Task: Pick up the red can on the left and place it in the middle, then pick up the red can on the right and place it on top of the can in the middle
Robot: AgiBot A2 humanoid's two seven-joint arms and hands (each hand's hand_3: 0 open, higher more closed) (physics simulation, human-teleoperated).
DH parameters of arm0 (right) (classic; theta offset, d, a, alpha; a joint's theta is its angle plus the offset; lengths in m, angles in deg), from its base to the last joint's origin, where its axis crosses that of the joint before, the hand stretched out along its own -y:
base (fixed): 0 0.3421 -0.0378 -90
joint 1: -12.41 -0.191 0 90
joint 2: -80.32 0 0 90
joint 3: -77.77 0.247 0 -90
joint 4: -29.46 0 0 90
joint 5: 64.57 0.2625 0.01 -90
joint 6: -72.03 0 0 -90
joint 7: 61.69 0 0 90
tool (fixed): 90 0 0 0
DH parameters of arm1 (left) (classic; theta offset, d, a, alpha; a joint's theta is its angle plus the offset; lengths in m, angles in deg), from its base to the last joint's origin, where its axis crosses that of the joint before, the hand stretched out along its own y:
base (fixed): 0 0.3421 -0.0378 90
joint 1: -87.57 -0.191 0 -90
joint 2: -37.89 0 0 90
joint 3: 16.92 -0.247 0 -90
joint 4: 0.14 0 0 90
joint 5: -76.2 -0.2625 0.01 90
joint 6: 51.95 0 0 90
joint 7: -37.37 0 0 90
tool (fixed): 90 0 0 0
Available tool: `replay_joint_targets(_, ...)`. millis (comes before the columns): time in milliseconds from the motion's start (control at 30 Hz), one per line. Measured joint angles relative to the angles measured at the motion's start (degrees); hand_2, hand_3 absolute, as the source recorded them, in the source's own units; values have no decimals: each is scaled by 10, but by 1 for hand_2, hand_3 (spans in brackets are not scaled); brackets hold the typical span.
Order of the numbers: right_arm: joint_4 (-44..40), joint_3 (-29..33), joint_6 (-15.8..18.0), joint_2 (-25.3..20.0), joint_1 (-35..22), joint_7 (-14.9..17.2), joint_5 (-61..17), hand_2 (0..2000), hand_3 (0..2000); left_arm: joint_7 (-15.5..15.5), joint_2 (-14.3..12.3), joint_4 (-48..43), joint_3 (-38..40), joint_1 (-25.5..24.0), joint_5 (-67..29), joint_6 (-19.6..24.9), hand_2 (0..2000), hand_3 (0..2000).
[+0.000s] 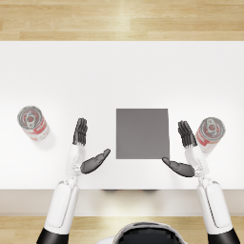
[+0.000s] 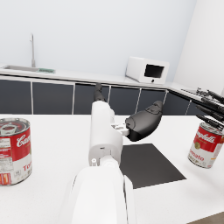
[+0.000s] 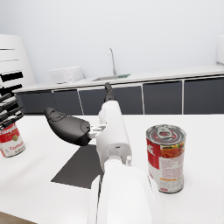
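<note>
One red can (image 1: 33, 123) stands upright on the white table (image 1: 124, 71) at the left; the left wrist view shows it (image 2: 14, 150) beside the forearm. A second red can (image 1: 210, 133) stands upright at the right, seen close in the right wrist view (image 3: 166, 158). Between them lies a dark grey square mat (image 1: 142, 133). My left hand (image 1: 86, 147) is open, a short way right of the left can, holding nothing. My right hand (image 1: 186, 150) is open too, its fingers just left of the right can, not gripping it.
The table's front edge (image 1: 122, 189) runs just behind both wrists. In the wrist views a kitchen counter with dark cabinets (image 2: 43, 97), a sink tap (image 2: 32, 49) and a white microwave (image 2: 148, 70) stand far behind the table.
</note>
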Motion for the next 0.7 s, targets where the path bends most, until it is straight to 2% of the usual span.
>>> replay_joint_targets(600, 0, 0, 0, 0, 0, 0, 0, 0, 0, 0, 0, 0, 0, 0, 0, 0, 0, 0)
replay_joint_targets(700, 3, -8, -36, -6, 0, -37, 0, 0, 0, 36, -7, 5, 0, 3, 0, 36, 0, 0)
